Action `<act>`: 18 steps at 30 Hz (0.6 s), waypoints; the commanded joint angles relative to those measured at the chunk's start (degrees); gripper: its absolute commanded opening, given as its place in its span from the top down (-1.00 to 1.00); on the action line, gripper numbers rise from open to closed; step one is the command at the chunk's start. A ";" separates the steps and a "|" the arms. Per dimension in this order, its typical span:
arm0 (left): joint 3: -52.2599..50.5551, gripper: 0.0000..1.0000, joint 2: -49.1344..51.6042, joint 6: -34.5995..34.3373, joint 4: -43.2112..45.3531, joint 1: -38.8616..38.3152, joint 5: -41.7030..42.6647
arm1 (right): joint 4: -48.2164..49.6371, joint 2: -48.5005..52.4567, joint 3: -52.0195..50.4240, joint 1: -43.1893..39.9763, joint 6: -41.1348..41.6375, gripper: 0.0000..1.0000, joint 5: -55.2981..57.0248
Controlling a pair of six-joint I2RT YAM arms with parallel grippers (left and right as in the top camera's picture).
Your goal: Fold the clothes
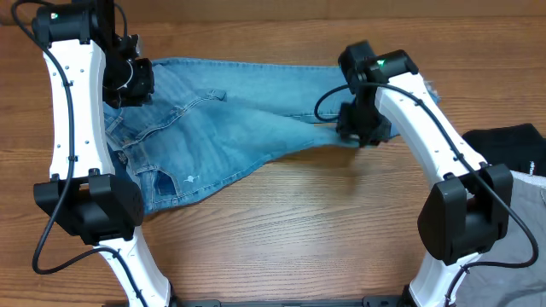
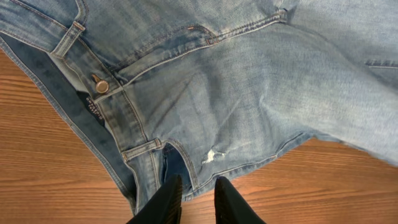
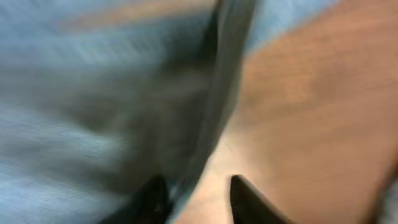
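Note:
The light-blue jeans (image 1: 230,128) lie spread across the table, waist at the left and legs running right. My left gripper (image 1: 128,83) hovers over the waist end. In the left wrist view its jaws (image 2: 196,182) stand a little apart with nothing in them, and the jeans (image 2: 249,93) lie flat below, showing button, belt loops and a small torn patch. My right gripper (image 1: 363,132) is at the lower edge of a leg. The right wrist view is blurred: the gripper (image 3: 198,180) stands open over bare wood, and the denim edge (image 3: 74,112) runs beside its left finger.
A black garment (image 1: 512,141) lies at the right edge, with grey trousers (image 1: 525,222) below it, beside the right arm's base. Bare wooden table (image 1: 299,230) shows in front of the jeans.

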 commanded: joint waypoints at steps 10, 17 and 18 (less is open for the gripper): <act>1.44 0.53 -0.35 0.02 -1.20 -0.50 0.46 | -3.17 -0.44 -5.62 -7.28 -1.46 0.80 2.95; 1.44 0.51 -0.35 0.09 -1.20 -0.50 0.44 | -0.28 -1.75 -9.99 -10.60 -1.53 0.83 2.38; 1.44 0.51 -0.33 0.09 -1.18 -0.50 0.44 | 2.03 -3.23 -9.94 -11.13 -2.95 0.65 0.13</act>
